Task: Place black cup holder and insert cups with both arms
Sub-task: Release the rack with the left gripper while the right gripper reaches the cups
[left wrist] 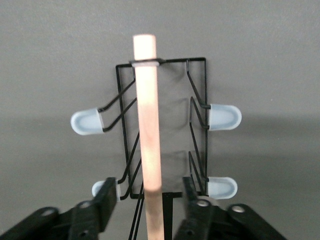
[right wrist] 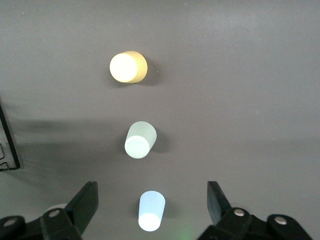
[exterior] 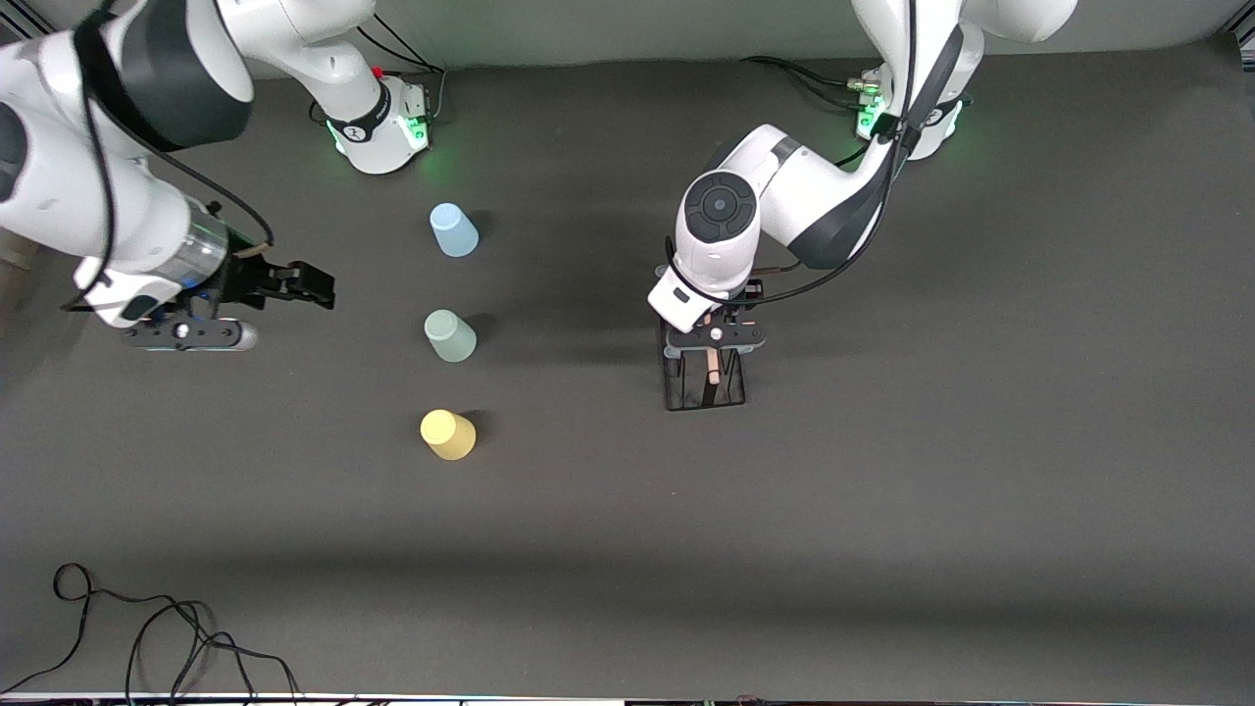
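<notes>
over the black cup holder (left wrist: 165, 130) our left gripper (left wrist: 150, 200) straddles the wooden rod (left wrist: 147, 125), fingers open; closing off-centre could tip it. our right gripper (right wrist: 152, 200) is moving, open, high up beside the cups (exterior: 450, 335).

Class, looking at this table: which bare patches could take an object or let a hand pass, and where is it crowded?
Bare mat lies between the cups, light blue cup, grey-green cup, yellow cup, and the black cup holder; also nearer the camera than the yellow cup. Crowded: around the holder under the left gripper, and beside the right gripper.
</notes>
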{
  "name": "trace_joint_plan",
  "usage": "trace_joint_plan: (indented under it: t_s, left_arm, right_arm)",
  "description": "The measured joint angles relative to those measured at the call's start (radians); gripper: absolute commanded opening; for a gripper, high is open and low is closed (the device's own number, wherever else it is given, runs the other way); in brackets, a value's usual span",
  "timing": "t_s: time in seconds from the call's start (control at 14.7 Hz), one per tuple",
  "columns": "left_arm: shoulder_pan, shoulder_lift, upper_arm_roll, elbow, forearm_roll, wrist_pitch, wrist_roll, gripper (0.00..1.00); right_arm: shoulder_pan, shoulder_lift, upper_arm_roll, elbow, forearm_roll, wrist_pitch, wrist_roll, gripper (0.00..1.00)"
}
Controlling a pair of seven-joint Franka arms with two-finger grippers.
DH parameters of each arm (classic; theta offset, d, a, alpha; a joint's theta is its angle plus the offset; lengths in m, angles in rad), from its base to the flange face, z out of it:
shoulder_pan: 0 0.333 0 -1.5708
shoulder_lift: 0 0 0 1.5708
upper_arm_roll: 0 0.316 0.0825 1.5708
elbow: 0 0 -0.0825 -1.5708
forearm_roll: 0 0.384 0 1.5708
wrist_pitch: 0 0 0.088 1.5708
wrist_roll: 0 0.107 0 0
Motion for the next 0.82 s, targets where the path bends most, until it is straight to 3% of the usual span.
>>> trace_joint_plan:
  t_s: [0.41,0.82]
  left_arm:
    - [0.132,-0.031,0.013,0.21,0.0,-0.266,0.069,1.0]
    - [0.451,-0.123,0.025,0.238,0.002,-0.418,0.419,0.99]
  right_arm:
    - [0.05,-0.047,0.001,-0.225,0.0,0.215,0.052,0.97]
    - [0.08,-0.043,0.001,-0.424,0.0,0.474,0.07,0.97]
